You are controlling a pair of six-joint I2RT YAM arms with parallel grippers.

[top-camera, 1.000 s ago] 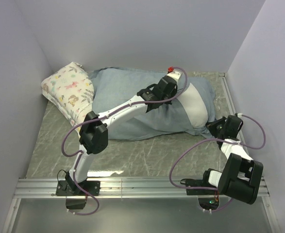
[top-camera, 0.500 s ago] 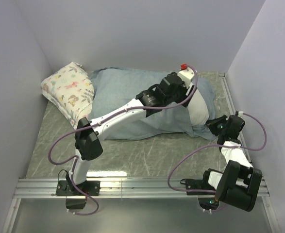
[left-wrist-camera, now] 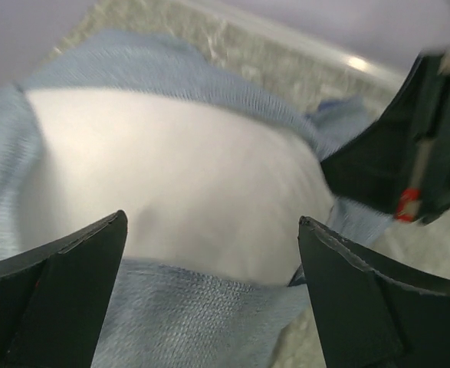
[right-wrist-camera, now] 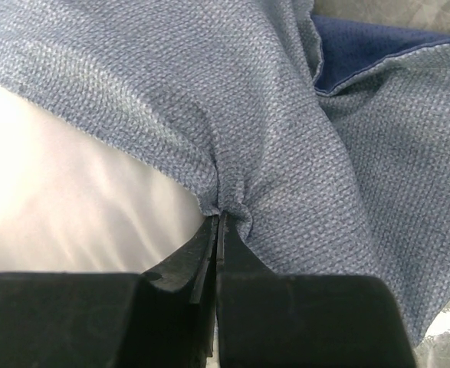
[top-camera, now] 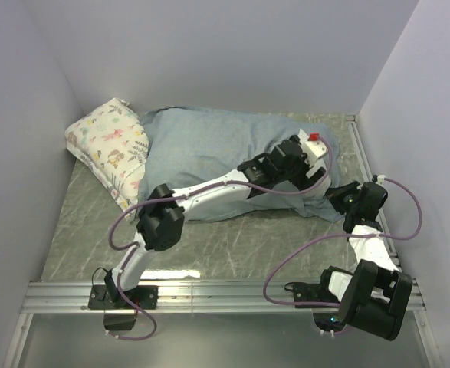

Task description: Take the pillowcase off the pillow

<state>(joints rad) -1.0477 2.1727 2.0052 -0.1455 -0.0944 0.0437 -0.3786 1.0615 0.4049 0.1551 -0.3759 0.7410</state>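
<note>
The blue pillowcase (top-camera: 202,149) lies across the back of the table, paler side out, its open end at the right. The white pillow (left-wrist-camera: 186,169) bulges from that opening, with a cloth edge (left-wrist-camera: 202,307) across its near side. My left gripper (left-wrist-camera: 211,221) hangs open just above the bare pillow end, fingers wide apart and nothing between them; in the top view the left gripper (top-camera: 316,165) is over the case's right end. My right gripper (right-wrist-camera: 218,216) is shut on a bunched fold of the pillowcase (right-wrist-camera: 286,130) beside the pillow (right-wrist-camera: 71,199), at the case's lower right corner (top-camera: 339,198).
A smaller floral-print pillow (top-camera: 110,146) leans in the back left corner against the pillowcase. Walls close in the left, back and right sides. A metal rail (top-camera: 359,153) runs along the right edge and another rail (top-camera: 225,295) along the front by the arm bases.
My left gripper has opened wide and swung right and nearer, from the top of the case to its open right end. The right gripper has kept its pinch on the cloth.
</note>
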